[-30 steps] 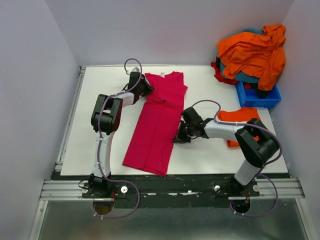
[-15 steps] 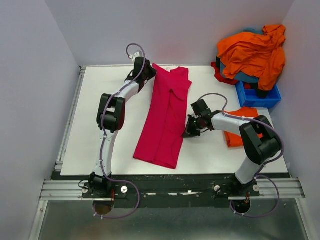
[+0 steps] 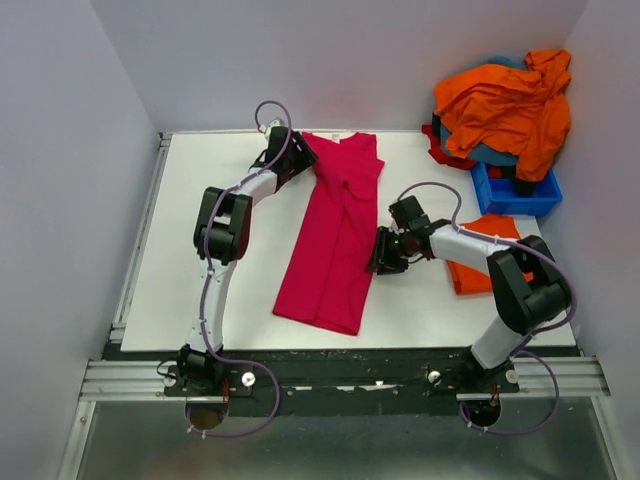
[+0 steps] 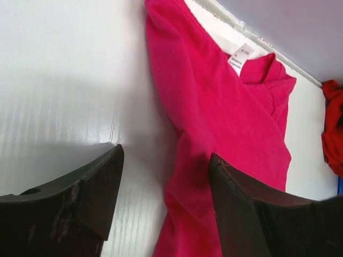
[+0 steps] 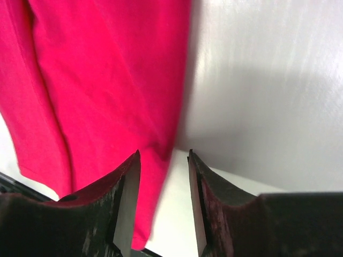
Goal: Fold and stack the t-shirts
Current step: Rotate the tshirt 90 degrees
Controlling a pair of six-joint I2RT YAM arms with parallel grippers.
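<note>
From the top cam: magenta t-shirt [image 3: 335, 240] now lying further right and further back on the surface [image 3: 200, 250] than a second ago, folded lengthwise into a long narrow strip, collar at the far edge, hem toward the near edge. Left pincer [image 3: 293, 160] up by the shoulder, right pincer [image 3: 383, 255] at the strip's right edge about halfway down, both gone from clamped on the cloth to apart. Reads like a release after a drag, so probably done with the long fold. Still needs folding across and stacking, likely onto the folded orange tee [image 3: 492, 226] under the right arm. Rest of the t-shirts [image 3: 505, 100] heaped over the blue bin [image 3: 525, 200] in the far right corner. Left wrist cam: fingers [image 4: 80, 187] wide apart, gripping nothing, one over bare white surface and the other over pink cloth. Can't tell whether actually touching it. White neck label [image 4: 241, 56] further up, sliver of a red tee [image 4: 333, 128] at the right edge. Right wrist cam: jaws apart too, but narrower than the left, nothing pinched, just the shirt's edge and white surface showing through the gap. So, both ends let go, shirt flat and free.
</note>
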